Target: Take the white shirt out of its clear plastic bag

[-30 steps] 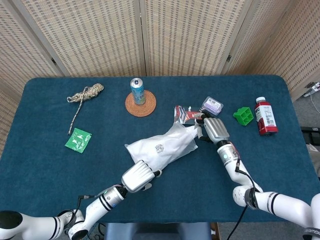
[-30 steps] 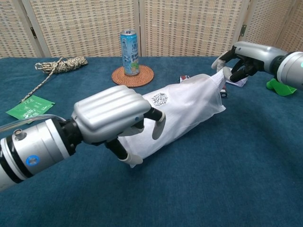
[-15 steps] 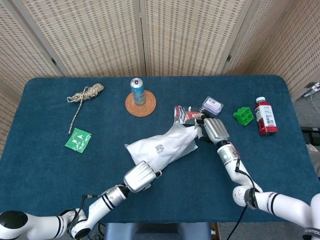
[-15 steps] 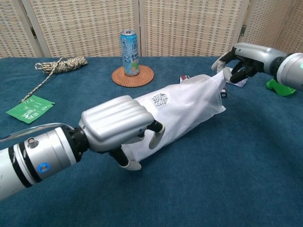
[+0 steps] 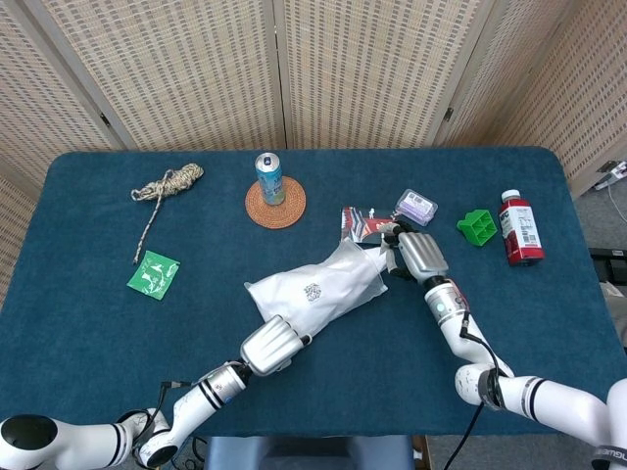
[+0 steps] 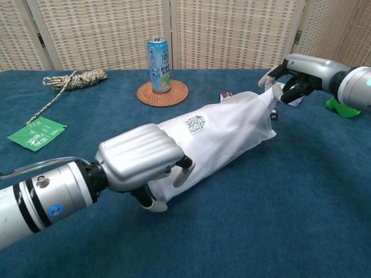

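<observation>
The bagged white shirt point(image 5: 315, 289) lies mid-worktop point(image 5: 88, 323), soft, light and slippery-looking. The right hand point(image 6: 293, 78) pinches the plastic bag point(image 6: 255, 124) at its far end; the left hand point(image 6: 142, 165) clamps the near end, good holds for pulling apart.

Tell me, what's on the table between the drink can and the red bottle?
Between the can and red bottle, the head view shows a red-and-white packet, a small purple-labelled box and a green plastic piece.

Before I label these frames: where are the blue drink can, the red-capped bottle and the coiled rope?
blue drink can point(image 5: 269, 177), head view, its side.
red-capped bottle point(image 5: 520, 229), head view, its label.
coiled rope point(image 6: 74, 79), chest view, its bundle.
</observation>
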Available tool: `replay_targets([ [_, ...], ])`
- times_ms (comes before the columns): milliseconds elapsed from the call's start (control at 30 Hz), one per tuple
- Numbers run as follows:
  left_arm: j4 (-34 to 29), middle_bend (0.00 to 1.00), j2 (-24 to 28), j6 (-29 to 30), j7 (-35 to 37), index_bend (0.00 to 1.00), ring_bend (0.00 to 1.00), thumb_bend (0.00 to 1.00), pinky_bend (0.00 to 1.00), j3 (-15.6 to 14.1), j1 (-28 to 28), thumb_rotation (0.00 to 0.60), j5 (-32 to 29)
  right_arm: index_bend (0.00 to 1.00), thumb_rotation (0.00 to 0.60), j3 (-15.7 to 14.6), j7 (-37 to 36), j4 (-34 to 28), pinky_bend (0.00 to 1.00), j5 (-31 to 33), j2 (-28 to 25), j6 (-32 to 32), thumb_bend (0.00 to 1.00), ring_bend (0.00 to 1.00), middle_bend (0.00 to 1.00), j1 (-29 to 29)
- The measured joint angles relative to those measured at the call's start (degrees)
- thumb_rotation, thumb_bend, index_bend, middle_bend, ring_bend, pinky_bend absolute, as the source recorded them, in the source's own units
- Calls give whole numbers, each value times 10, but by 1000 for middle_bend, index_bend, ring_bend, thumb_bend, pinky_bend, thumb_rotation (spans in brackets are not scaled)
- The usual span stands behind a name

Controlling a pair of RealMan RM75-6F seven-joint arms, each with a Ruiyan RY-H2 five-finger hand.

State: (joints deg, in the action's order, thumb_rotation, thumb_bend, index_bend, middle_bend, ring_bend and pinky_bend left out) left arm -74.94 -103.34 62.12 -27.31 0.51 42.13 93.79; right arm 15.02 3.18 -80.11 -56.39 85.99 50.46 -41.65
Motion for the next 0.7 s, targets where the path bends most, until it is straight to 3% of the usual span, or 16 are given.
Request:
replay_targets([
  [700, -3, 1000, 6, 2, -8, 579, 959, 0, 1000, -4, -11, 600, -2, 660, 600, 3, -7, 8, 282, 2, 2, -3, 730, 102, 229, 2],
])
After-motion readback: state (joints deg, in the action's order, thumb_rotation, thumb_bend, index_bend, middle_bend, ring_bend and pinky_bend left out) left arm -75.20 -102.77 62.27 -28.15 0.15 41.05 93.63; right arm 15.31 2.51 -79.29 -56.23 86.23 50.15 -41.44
